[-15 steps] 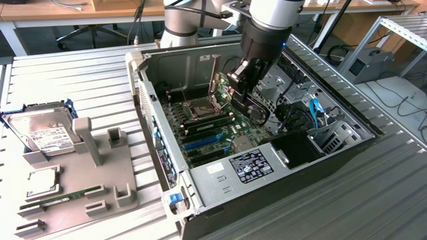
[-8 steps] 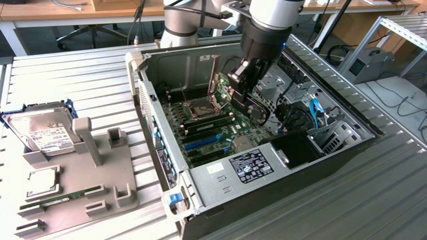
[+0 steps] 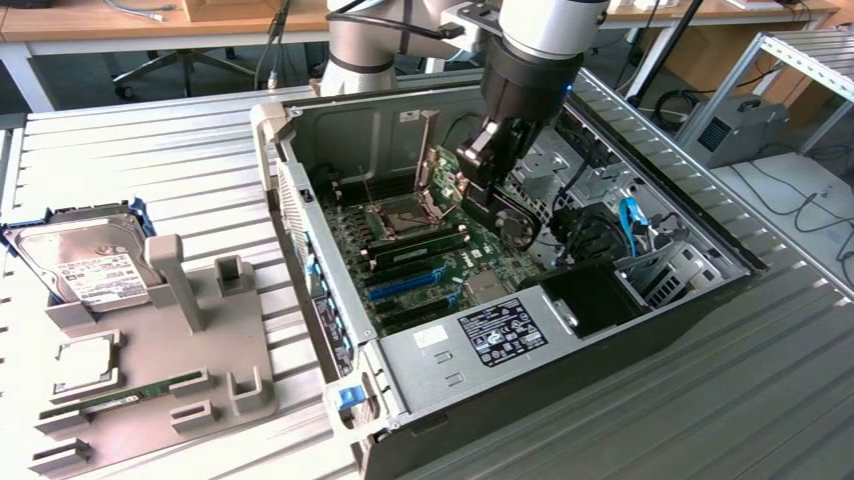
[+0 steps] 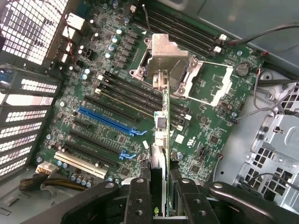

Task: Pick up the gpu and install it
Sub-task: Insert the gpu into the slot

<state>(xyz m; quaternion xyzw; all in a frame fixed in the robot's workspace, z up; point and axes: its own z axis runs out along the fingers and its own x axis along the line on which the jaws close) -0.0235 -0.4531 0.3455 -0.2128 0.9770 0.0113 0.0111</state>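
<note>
The gpu [image 4: 161, 122] is seen edge-on in the wrist view, a thin green board with a silver metal bracket at its far end. It hangs above the motherboard [image 4: 210, 84]. My gripper [image 4: 161, 193] is shut on it, with a black finger [image 4: 139, 198] on either side of the card. In the exterior view my gripper [image 3: 483, 165] reaches down into the open computer case [image 3: 641, 330] with the gpu's dark body [image 3: 499, 203] below it. The card sits over the black memory slots, apart from the long blue slot [image 4: 110, 122].
An open CPU socket [image 4: 174, 63] with its raised metal frame lies past the card's end. Cables and a drive cage [image 3: 667, 270] fill the case's right side. A grey fixture [image 3: 174, 400] at the exterior view's left carries a hard drive [image 3: 94, 268], a RAM stick [image 3: 127, 393] and a chip [image 3: 87, 365].
</note>
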